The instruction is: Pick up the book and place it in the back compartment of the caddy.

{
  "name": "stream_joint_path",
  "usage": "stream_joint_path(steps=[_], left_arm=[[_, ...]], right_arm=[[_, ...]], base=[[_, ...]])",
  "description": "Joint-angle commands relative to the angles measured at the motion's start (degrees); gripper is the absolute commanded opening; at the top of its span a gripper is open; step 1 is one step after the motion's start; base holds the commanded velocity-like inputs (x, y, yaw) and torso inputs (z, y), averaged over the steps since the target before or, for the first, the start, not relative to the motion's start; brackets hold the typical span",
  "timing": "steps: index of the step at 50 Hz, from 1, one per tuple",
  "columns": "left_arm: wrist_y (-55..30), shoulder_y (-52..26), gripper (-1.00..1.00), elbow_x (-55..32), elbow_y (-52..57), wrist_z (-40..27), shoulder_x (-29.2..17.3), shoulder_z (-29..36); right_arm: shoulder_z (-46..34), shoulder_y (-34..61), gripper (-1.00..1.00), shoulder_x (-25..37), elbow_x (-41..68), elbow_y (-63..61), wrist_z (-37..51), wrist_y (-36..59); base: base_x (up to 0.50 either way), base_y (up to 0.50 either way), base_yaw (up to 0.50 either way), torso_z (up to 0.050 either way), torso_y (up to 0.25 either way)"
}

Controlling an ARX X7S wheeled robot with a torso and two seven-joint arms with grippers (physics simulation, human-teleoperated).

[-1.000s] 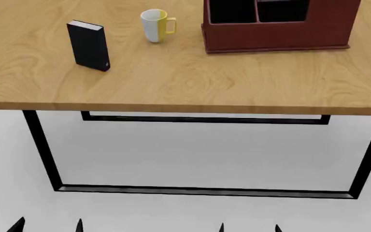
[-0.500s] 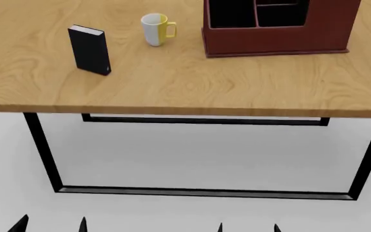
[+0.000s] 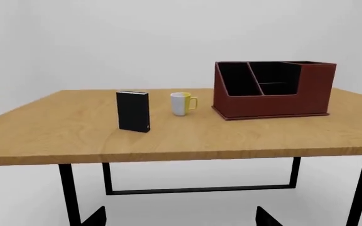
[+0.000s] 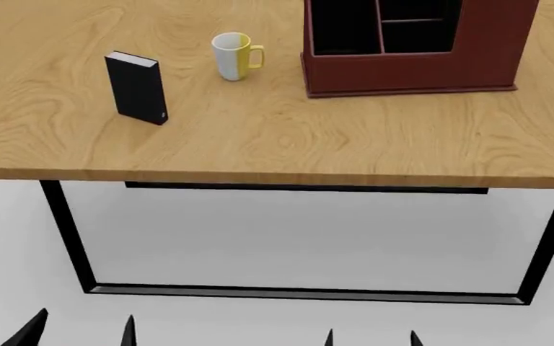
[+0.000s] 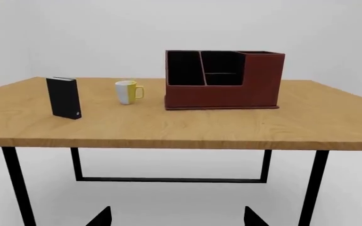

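Note:
The black book (image 4: 138, 88) stands upright on the left part of the wooden table (image 4: 277, 144); it also shows in the left wrist view (image 3: 133, 111) and the right wrist view (image 5: 63, 97). The red-brown caddy (image 4: 407, 71) stands at the back right, its black-lined cells open toward me. A low reddish crossbar (image 4: 412, 20) splits a short cell (image 3: 275, 73) off behind it. My left gripper (image 4: 80, 333) and right gripper (image 4: 371, 339) are open and empty, low in front of the table, far from the book. Only their fingertips show.
A white-and-yellow mug (image 4: 231, 56) stands between the book and the caddy. The table's front edge (image 4: 277, 179) and black legs (image 4: 66, 231) lie between the grippers and the objects. The caddy's top is cut off in the head view.
The head view has shifted, so the table and its objects sit slightly lower in frame. The left fingertips show a little more. Book, mug and caddy keep their places on the table.

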Motion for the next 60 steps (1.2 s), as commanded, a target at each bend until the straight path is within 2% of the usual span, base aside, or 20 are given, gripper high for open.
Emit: stream_joint_path(steps=[1, 17, 34, 35, 36, 37, 43, 44, 60], left_arm=[[-0.26, -0.31, 1.00, -0.24, 0.48, -0.57, -0.96, 1.10], [-2.90, 0.34, 1.00, -2.01, 3.84, -1.70, -2.13, 1.12], [-11.07, -0.64, 1.00, -6.20, 12.43, -2.15, -4.58, -0.06], [-19.66, -5.62, 1.00, -7.03, 20.86, -3.29, -7.83, -1.33], [-23.01, -6.05, 1.00, -7.18, 21.76, -3.40, -8.15, -1.39], [-23.62, -6.34, 1.00, -6.69, 22.19, -3.88, -8.39, -1.34], [-26.48, -6.82, 1.00, -7.05, 25.17, -4.56, -9.23, -1.56], [-29.20, -7.98, 1.00, -8.54, 27.14, -4.77, -9.89, -3.25], [-33.60, -10.60, 1.00, -9.96, 29.74, -5.20, -11.81, -4.42]], right_arm=[[-0.31, 0.07, 1.00, 0.35, 0.23, -0.54, 0.59, 0.31], [0.45, -0.24, 1.00, 1.66, 0.26, -5.50, 2.66, 2.17], [7.19, 0.84, 1.00, 7.60, 3.25, -27.50, 8.76, 16.87], [14.21, 3.00, 1.00, 13.03, 5.07, -36.09, 12.77, 25.46], [14.73, 3.47, 1.00, 13.46, 5.79, -44.69, 13.10, 29.57], [14.98, 3.57, 1.00, 13.75, 5.84, -45.94, 13.26, 30.06], [16.04, 4.55, 1.00, 14.76, 6.80, -48.52, 13.84, 32.62], [18.04, 6.74, 1.00, 16.53, 8.85, -52.40, 14.27, 36.79], [22.08, 14.98, 1.00, 19.73, 15.24, -57.70, 16.26, 46.69]], base=[[0.00, 0.00, 0.00, 0.050, 0.000], [0.00, 0.00, 0.00, 0.044, 0.000], [0.00, 0.00, 0.00, 0.000, 0.000], [0.00, 0.00, 0.00, 0.000, 0.000], [0.00, 0.00, 0.00, 0.000, 0.000], [0.00, 0.00, 0.00, 0.000, 0.000], [0.00, 0.00, 0.00, 0.000, 0.000], [0.00, 0.00, 0.00, 0.000, 0.000], [0.00, 0.00, 0.00, 0.000, 0.000]])
